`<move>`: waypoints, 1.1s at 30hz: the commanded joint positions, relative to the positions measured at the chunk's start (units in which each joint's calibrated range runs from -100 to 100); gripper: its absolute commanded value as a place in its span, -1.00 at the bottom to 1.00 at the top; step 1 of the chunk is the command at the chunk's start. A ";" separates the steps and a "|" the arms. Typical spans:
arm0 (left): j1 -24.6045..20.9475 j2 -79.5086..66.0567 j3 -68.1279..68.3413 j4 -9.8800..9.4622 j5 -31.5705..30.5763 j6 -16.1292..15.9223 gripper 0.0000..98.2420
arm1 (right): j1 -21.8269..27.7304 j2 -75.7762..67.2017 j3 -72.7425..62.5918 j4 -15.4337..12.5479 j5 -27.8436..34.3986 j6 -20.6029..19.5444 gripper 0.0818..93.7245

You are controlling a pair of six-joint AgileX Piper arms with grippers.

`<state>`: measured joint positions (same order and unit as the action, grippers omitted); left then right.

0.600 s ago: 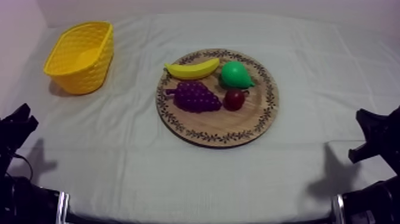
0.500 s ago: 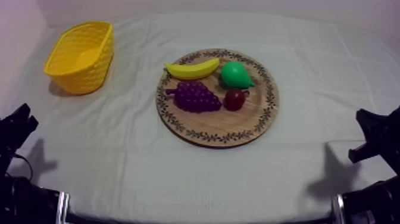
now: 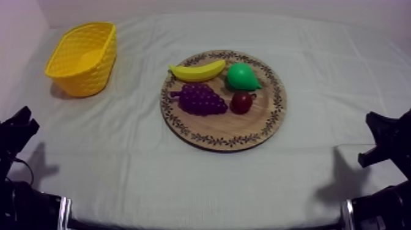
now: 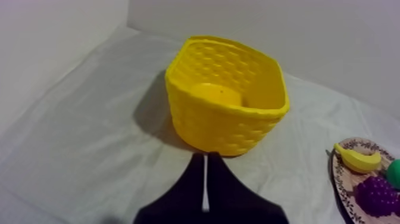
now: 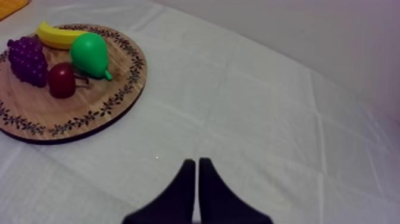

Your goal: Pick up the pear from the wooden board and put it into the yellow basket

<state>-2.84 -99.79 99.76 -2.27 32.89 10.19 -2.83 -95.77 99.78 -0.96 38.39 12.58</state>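
A green pear lies on the round wooden board at mid table, on its far right part; the right wrist view has the pear beside the banana. The yellow basket stands at the far left, with nothing in it. My left gripper is held well above the table at the left edge, its fingers lying together as a narrow wedge short of the basket. My right gripper is held well above the table at the right edge, fingers together, well away from the board.
Also on the board are a banana, a bunch of purple grapes and a small red fruit. Grey-white cloth covers the table between the board and the arms.
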 commanded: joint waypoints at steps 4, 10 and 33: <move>-0.01 -0.04 0.02 0.00 0.01 0.01 -1.00 | 0.00 0.02 0.00 0.01 0.00 0.00 -0.99; -0.01 -0.04 0.02 0.00 0.01 1.24 -0.94 | 0.00 0.02 0.00 0.01 0.00 0.00 -0.99; 0.43 4.46 -5.56 0.24 0.53 -2.47 -1.00 | 0.00 0.02 0.00 0.01 0.00 0.00 -0.99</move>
<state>-2.55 -97.09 96.61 -2.07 33.06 8.42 -2.83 -95.77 99.78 -0.96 38.39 12.55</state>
